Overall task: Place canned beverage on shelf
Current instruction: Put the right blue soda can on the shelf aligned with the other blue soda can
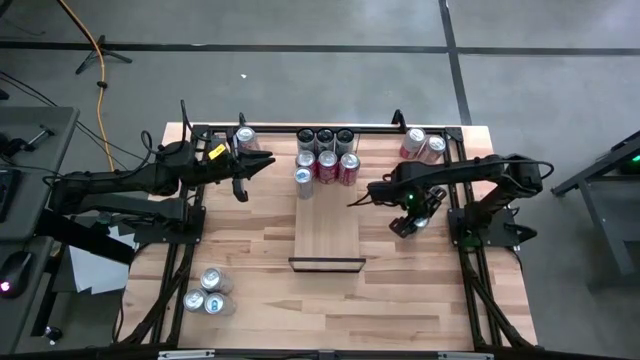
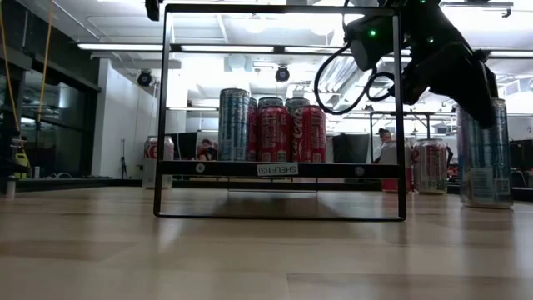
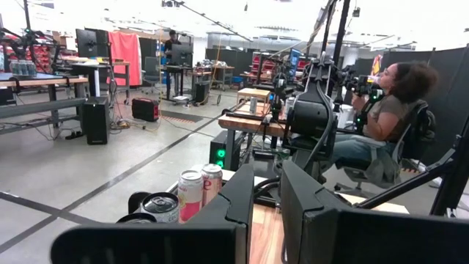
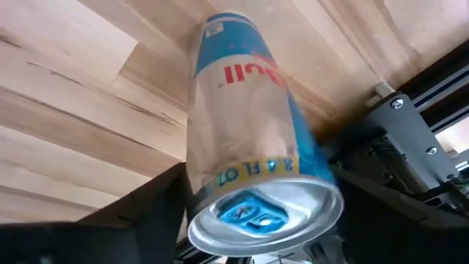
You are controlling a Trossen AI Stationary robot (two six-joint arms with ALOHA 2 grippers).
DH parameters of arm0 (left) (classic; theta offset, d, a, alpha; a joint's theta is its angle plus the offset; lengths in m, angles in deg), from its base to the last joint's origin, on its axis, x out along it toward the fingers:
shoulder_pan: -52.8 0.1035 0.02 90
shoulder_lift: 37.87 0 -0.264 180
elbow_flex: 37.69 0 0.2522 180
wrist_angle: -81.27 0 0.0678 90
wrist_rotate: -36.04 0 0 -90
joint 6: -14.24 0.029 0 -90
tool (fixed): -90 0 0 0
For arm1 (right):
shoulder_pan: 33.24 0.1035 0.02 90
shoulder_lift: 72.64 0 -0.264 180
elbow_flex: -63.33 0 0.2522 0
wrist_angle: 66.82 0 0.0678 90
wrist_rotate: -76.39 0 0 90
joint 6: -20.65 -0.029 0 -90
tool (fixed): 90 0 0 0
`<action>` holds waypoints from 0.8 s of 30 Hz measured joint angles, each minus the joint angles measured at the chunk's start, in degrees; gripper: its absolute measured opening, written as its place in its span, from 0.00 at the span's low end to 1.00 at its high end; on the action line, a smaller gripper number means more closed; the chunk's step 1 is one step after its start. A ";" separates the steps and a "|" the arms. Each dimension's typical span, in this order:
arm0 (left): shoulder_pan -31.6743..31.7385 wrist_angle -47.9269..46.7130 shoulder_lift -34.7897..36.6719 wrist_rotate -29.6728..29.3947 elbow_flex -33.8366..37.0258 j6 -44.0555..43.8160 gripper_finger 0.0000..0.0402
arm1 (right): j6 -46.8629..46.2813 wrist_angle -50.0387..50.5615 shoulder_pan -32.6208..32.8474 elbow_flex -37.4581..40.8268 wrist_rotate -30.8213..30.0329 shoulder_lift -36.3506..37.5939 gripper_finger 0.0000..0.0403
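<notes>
While standing upright, the can (image 4: 253, 147) sits between the right gripper's (image 4: 256, 202) fingers (image 4: 146, 209).

Seven cans (image 1: 325, 158) crowd the shelf's (image 1: 327, 232) far end.

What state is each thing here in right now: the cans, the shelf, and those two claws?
Blue can: upright on the table, between the right gripper's fingers.
Right gripper: fingers either side of the can.
Left gripper: shut, empty.
Shelf: cans at its far end, near part bare.
Shelf cans: upright, clustered.
</notes>
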State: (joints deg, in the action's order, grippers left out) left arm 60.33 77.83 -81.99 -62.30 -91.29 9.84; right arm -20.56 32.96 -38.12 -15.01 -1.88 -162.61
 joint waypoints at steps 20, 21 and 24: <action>-0.02 -0.17 0.01 0.00 0.00 0.11 0.04 | -9.38 1.54 4.76 0.00 1.53 15.49 0.82; -0.02 -0.20 -0.01 0.00 0.00 0.11 0.04 | -12.66 1.40 5.52 0.00 0.65 17.12 0.82; 0.00 -0.20 0.00 0.00 0.00 0.02 0.04 | -27.02 0.19 8.58 0.00 -4.40 21.88 0.82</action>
State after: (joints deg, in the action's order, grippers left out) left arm 60.32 77.64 -81.99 -62.30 -91.29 9.86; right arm -47.59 33.15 -29.55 -15.00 -6.27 -140.74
